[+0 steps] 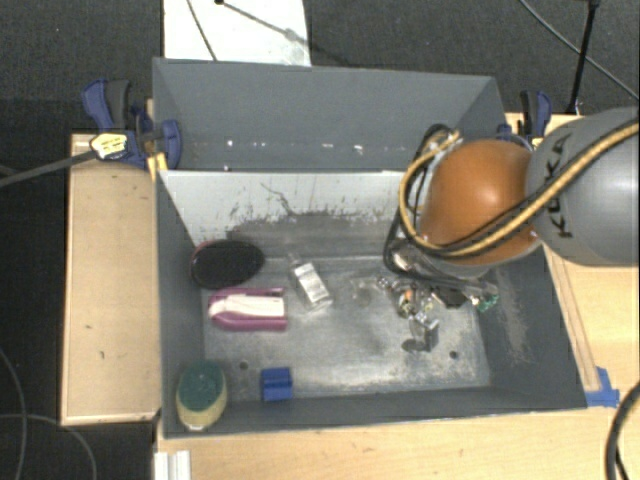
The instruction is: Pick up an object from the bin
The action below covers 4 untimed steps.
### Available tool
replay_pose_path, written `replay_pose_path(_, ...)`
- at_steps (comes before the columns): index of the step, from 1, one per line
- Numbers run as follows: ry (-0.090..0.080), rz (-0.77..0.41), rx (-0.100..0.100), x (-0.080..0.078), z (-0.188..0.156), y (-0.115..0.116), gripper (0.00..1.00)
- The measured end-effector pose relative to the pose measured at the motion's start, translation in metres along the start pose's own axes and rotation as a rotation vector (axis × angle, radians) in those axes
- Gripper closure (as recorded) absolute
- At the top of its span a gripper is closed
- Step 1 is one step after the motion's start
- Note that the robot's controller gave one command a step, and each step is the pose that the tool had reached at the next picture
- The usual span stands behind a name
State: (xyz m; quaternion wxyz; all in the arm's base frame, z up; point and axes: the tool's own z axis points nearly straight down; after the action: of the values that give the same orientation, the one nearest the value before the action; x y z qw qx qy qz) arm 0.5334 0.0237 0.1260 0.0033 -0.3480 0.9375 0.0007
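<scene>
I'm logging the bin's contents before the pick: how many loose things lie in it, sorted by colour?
Black oval pad: 1
Pink-and-white block: 1
Clear silvery piece: 1
Blue cube: 1
Green-and-yellow round sponge: 1
Total: 5, not counting anything hidden beneath the tool.

Shows a grey metal bin (330,118) with the two-finger gripper (420,326) low over the right part of its floor, under an orange domed wrist cover (470,203). Has, at left: black oval pad (228,263), purple-and-white plastic piece (248,309), small silvery wrapped block (312,282), small blue cube (276,383), round green-and-yellow sponge (201,393).
</scene>
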Motion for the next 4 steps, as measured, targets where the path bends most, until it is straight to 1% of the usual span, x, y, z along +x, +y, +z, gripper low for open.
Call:
replay_pose_path(1, -0.002, -0.014, 0.009, 0.005, -0.116, -0.063, 0.0)
replay_pose_path(2, 0.008, -0.097, -0.008, -0.022, -0.032, 0.002, 0.0)
replay_pose_path(3, 0.0, -0.191, 0.002, -0.046, -0.066, -0.004, 0.0)
replay_pose_path(4, 0.005, -0.196, -0.003, -0.038, -0.048, 0.001, 0.0)
